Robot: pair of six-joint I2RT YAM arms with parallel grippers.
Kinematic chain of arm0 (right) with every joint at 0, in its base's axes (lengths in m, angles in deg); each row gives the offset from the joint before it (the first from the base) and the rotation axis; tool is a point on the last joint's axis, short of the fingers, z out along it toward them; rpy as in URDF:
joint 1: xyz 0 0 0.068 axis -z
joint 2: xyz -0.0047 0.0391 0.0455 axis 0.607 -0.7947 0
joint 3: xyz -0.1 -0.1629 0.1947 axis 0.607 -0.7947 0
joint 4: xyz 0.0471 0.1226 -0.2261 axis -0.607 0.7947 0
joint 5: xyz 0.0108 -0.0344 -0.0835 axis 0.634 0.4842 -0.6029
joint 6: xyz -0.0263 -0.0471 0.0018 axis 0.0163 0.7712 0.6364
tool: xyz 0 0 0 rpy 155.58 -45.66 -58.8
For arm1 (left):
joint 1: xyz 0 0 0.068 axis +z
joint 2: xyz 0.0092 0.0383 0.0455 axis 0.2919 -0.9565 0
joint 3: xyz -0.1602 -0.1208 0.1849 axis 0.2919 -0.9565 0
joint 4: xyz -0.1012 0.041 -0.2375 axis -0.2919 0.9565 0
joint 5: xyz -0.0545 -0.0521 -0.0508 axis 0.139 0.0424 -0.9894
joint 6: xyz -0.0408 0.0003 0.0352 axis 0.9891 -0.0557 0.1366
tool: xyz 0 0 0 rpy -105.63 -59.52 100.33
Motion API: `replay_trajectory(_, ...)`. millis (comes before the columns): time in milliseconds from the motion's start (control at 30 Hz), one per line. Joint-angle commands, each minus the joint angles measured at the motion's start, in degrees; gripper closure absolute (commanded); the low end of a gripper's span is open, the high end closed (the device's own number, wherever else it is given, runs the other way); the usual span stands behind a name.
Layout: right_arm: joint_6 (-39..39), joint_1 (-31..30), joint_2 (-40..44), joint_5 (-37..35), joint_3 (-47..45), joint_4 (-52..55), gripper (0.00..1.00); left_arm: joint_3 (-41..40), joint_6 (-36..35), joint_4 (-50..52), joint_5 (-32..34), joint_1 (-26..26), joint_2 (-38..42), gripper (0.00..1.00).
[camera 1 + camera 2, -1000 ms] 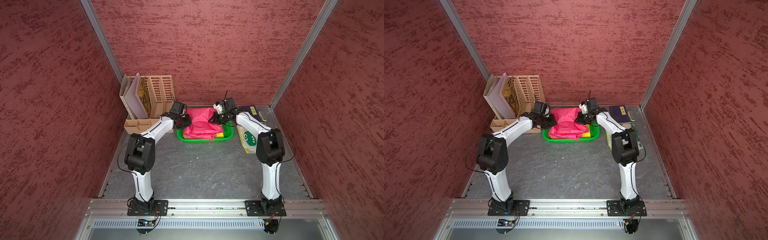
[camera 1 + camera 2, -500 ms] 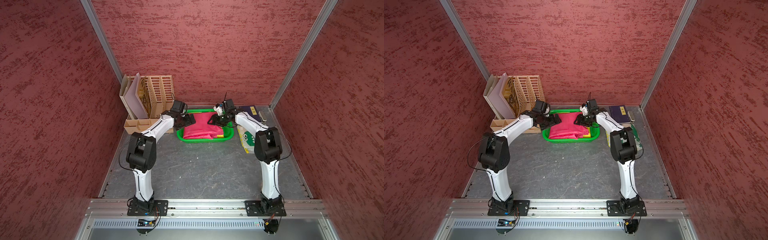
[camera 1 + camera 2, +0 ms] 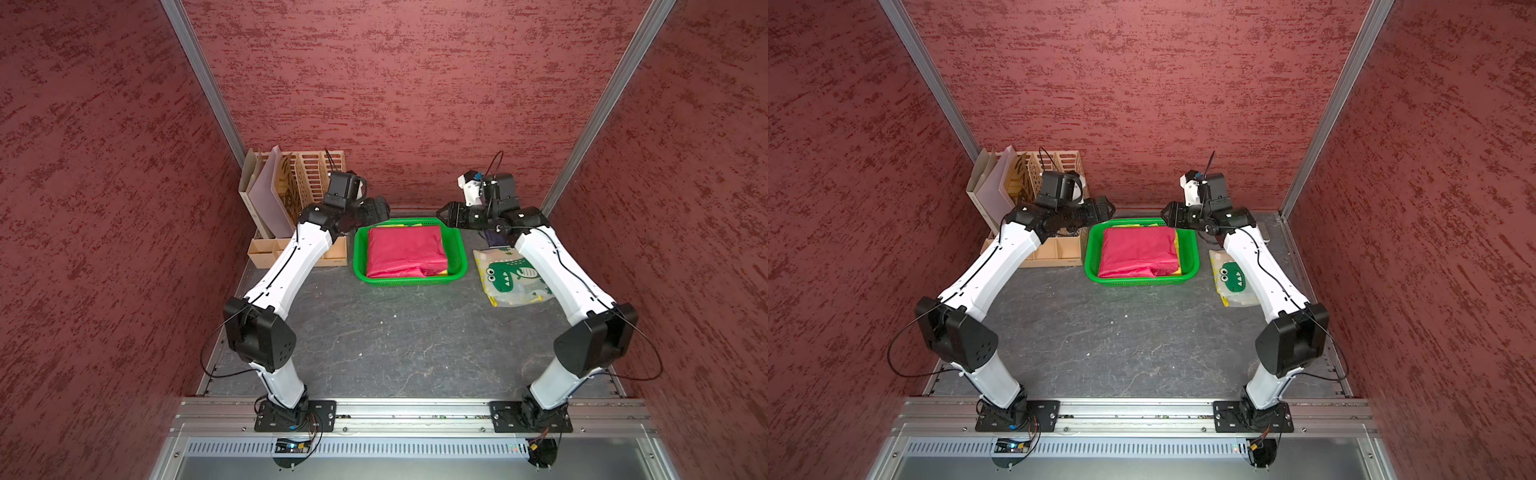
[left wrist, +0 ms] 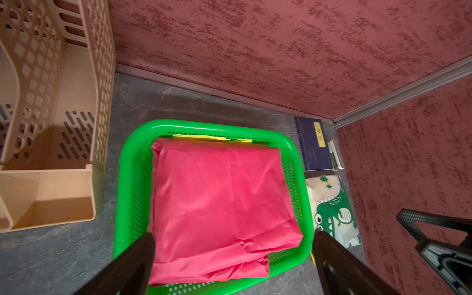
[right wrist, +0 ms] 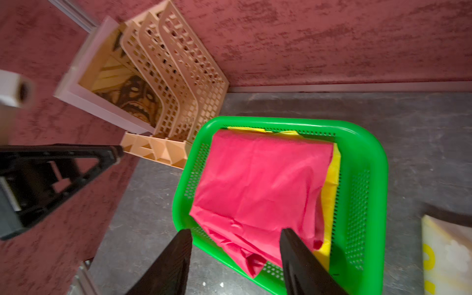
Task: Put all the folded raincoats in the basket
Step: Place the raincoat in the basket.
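The folded raincoat (image 3: 405,251) (image 3: 1138,253) is bright pink and lies flat inside the green basket (image 3: 415,280) (image 3: 1142,282), on top of a yellow sheet (image 5: 332,184). My left gripper (image 3: 386,212) (image 4: 233,233) hovers above the basket's far left corner, open wide, with nothing between its fingers. My right gripper (image 3: 440,214) (image 5: 235,230) hangs above the far right corner, open and empty too. Both wrist views look down on the raincoat (image 4: 219,204) (image 5: 260,186) and the basket rim (image 4: 132,153) (image 5: 373,166).
A tan slotted file organizer (image 3: 307,178) with folders stands at the back left, close to the left arm. A dinosaur-print bag (image 3: 509,276) lies right of the basket, partly under the right arm. A dark blue book (image 4: 313,143) rests against the back wall.
Both grippers have opened and let go of the raincoat, which has settled flat into the basket. Both have risen and drawn apart from it.
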Motion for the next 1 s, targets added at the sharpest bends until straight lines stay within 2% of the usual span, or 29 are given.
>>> replay_trajectory(0, -4.4, -1.2, -2.1, 6.3, -5.1, -4.3, 0.46, -5.6, 2.3, -3.3, -1.6, -1.8, -1.1, 0.0)
replay_trajectory(200, -6.5, -5.1, -2.7, 6.2, -15.8, -11.4, 0.61, -16.3, 7.7, -11.6, -3.5, -3.0, -1.1, 0.0)
replay_trajectory(367, -6.8, -6.5, -7.0, 5.8, -20.2, -14.7, 0.62, -20.3, 9.5, -16.0, -4.1, -2.6, -3.4, 0.05)
replay_trajectory(567, -4.9, -6.7, -16.0, 1.8, -18.7, -13.1, 0.64, -19.8, 10.6, -18.7, -5.5, -1.9, -8.5, 0.06)
replay_trajectory(733, -5.1, -6.7, -17.0, 2.1, -18.2, -13.9, 0.62, -20.1, 12.1, -21.1, -6.7, -1.0, -10.6, 0.08)
replay_trajectory(833, -4.5, -6.7, -14.0, 2.3, -18.5, -14.3, 0.6, -19.0, 11.6, -20.1, -6.6, -1.0, -10.7, 0.08)
replay_trajectory(967, -3.1, -6.7, -7.8, 2.2, -18.0, -13.4, 0.51, -16.5, 10.0, -17.4, -5.4, -1.2, -8.5, 0.06)
